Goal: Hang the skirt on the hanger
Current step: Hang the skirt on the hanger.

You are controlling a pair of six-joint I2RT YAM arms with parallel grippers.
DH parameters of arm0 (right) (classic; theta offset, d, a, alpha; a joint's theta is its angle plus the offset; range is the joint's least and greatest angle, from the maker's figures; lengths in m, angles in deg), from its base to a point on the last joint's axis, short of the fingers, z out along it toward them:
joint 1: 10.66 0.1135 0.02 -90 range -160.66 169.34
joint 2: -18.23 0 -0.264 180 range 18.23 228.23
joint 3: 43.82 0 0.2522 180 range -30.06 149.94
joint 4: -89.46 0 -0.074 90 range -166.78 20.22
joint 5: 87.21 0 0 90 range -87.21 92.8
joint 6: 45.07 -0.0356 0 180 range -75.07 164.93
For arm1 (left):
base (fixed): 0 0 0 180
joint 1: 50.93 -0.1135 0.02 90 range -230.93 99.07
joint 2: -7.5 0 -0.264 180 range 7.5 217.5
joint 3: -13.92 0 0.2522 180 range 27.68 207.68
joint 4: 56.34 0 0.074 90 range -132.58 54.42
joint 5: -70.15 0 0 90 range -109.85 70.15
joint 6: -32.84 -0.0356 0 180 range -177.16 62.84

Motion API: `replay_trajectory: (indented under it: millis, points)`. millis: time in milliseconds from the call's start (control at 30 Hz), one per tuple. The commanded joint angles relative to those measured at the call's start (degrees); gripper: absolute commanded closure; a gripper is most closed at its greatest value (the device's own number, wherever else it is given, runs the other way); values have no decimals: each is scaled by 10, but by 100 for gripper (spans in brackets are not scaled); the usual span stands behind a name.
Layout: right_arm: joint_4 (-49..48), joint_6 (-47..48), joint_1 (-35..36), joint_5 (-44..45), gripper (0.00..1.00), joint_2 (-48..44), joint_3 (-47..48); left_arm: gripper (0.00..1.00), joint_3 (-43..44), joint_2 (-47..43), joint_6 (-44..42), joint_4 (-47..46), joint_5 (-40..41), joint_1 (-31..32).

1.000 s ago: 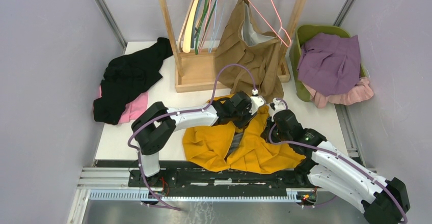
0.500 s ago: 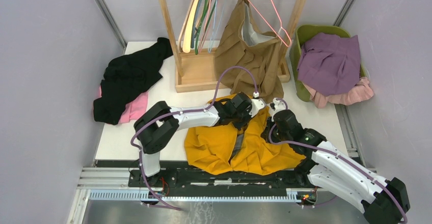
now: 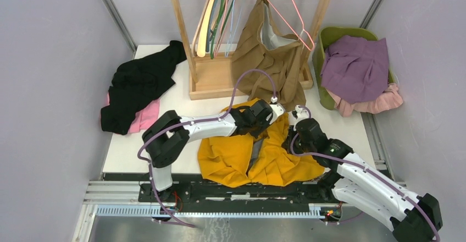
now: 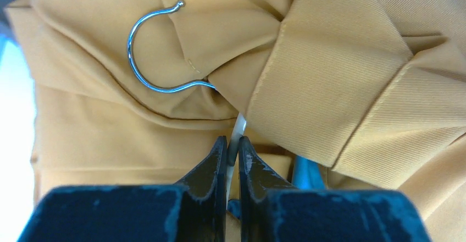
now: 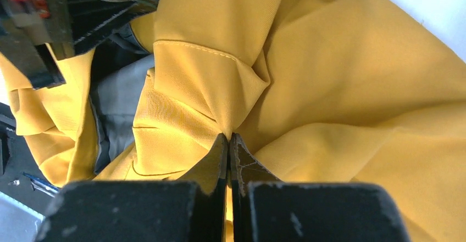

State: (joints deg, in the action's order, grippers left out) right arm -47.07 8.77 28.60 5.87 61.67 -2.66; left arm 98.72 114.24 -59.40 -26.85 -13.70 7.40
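The yellow skirt (image 3: 275, 162) lies crumpled on the table (image 3: 126, 154) at its near edge, between the two arms. From above, both wrists sink into the cloth and we cannot see either pair of fingertips.

The left wrist view shows the left gripper (image 4: 232, 148) with its jaws a sliver apart, pinching a thin white strip (image 4: 238, 127) that runs up under a fold. Of the hanger (image 4: 131, 47) we see only the metal hook curling out of that same fold. Its body is buried in the skirt, and the point where strip and hook join is covered.

The right gripper (image 5: 228, 143) has its jaws pressed together on a pinched ridge of the skirt. Beside it, grey lining (image 5: 118, 104) shows through. The dark blurred shapes in the upper left corner of that view are parts of the left gripper.
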Motion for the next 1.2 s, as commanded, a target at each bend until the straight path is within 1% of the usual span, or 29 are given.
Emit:
replay_trajectory:
  millis: [0, 367, 567, 600, 700, 800, 900, 1067, 1167]
  points:
    - [14, 6, 2, 8, 99, -7, 38, 97, 2, -85, 40, 6, 101, -8]
    - [19, 20, 2, 21, 99, 20, 105, 97, -13, -232, 33, 3, 159, -5]
    - [30, 29, 2, 36, 98, 23, 159, 97, 22, -271, 17, 49, 177, -3]
    - [33, 31, 2, 35, 96, 25, 170, 97, 30, -275, 14, 62, 176, -3]
    - [37, 46, 2, 23, 80, 27, 197, 97, 56, -289, 8, 95, 174, 1]
    - [56, 64, 2, 32, 70, 24, 223, 97, 76, -306, 5, 130, 175, 6]
    - [83, 86, 1, 56, 65, 29, 257, 97, 90, -319, 2, 163, 173, 13]
    - [110, 114, -8, 108, 59, 53, 321, 97, 98, -328, -10, 202, 172, 28]
    - [108, 125, -37, 93, 57, 79, 347, 97, 100, -333, -12, 224, 176, 37]
